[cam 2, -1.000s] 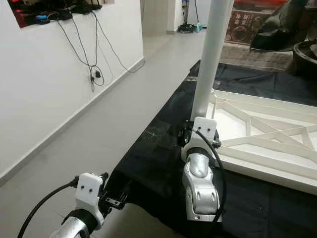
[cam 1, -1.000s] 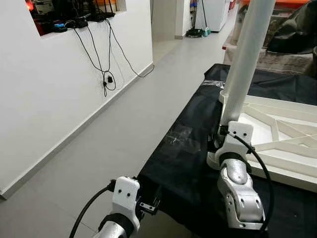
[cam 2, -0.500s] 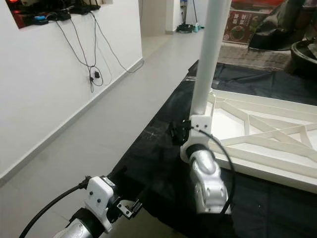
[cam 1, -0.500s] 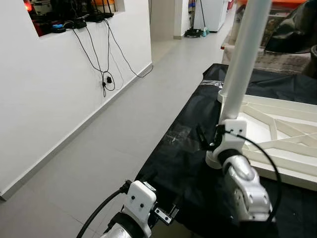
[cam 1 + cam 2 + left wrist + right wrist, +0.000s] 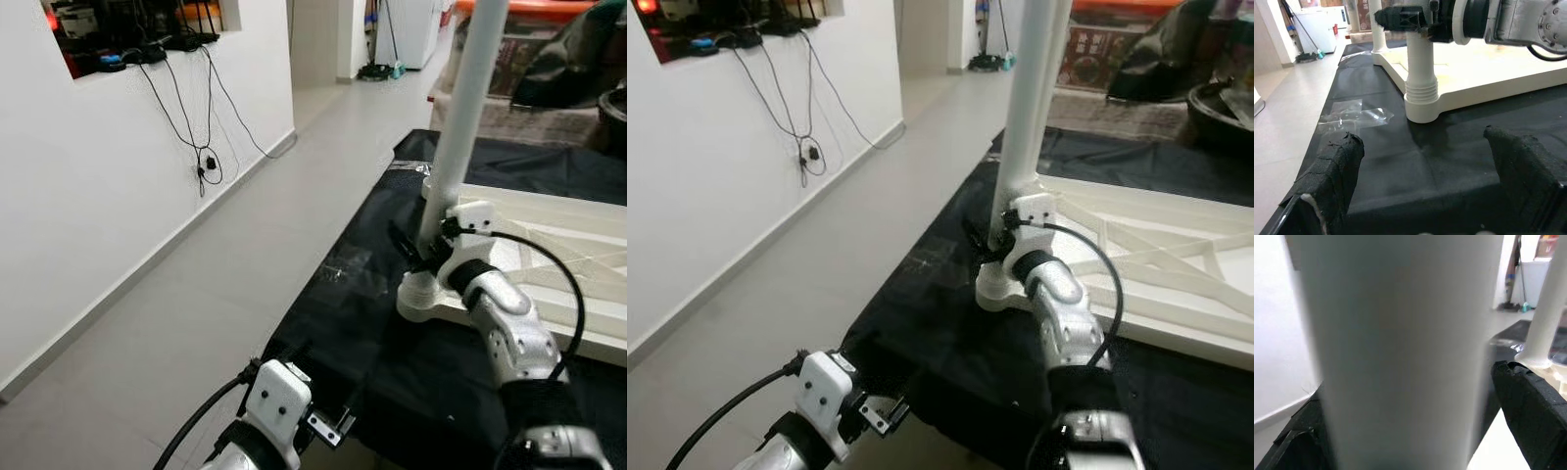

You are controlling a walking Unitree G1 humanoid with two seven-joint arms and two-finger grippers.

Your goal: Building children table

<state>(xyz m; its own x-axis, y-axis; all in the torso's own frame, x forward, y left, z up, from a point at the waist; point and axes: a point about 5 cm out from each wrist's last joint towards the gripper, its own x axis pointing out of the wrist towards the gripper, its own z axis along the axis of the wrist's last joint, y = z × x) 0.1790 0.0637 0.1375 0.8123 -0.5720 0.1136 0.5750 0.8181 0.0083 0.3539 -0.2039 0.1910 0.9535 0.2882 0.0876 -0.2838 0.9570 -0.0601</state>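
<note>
Since a second ago the right arm reaches further forward and its wrist has turned, so the right gripper [image 5: 419,257] now sits against the lower part of the tall white plastic table leg [image 5: 458,117], with one black finger [image 5: 1535,411] on either side of the tube, not yet closed on it. That leg stands upright, its ribbed collar [image 5: 1421,92] seated in the corner socket of the white plastic tabletop [image 5: 1176,264], which lies upside down with its bracing ribs facing up, near the edge of the bench draped in black cloth [image 5: 362,294]. A second white leg [image 5: 1546,308] stands at the next corner. The left gripper [image 5: 328,423] hangs low at the near edge of the bench, well apart from the leg, its padded fingers [image 5: 1332,171] spread wide and holding nothing. A clear plastic wrapper [image 5: 1354,116] lies flat on the cloth just beside the collar.
</note>
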